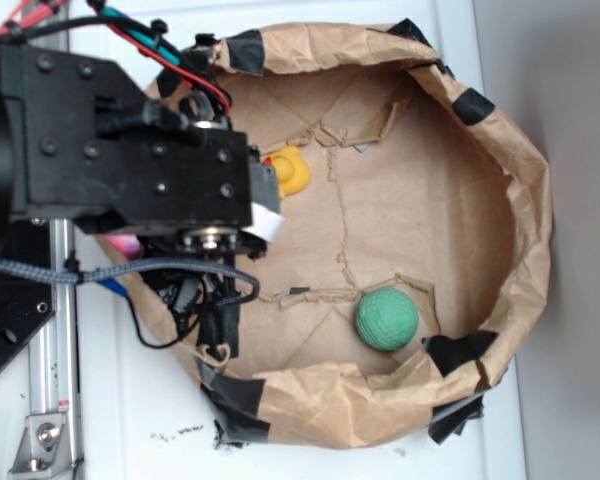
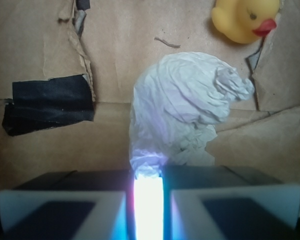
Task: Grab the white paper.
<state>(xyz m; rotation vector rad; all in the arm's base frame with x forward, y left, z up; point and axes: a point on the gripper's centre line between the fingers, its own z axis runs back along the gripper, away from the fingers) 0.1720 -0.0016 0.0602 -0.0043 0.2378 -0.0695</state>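
Note:
The white paper [image 2: 185, 107] is a crumpled off-white wad lying on the brown paper floor in the middle of the wrist view. Its lower left end is pinched in the narrow slit between my two fingers. My gripper [image 2: 148, 176] is shut on that end, and the rest of the wad bulges out beyond the fingertips towards the upper right. In the exterior view the black wrist block [image 1: 130, 165] sits over the left side of the basin and hides the fingers and the paper.
A yellow rubber duck [image 2: 246, 19] [image 1: 291, 170] lies just beyond the wad. A green ball [image 1: 387, 319] rests near the front right. The brown paper wall [image 1: 525, 210], patched with black tape [image 2: 50, 102], rings the basin.

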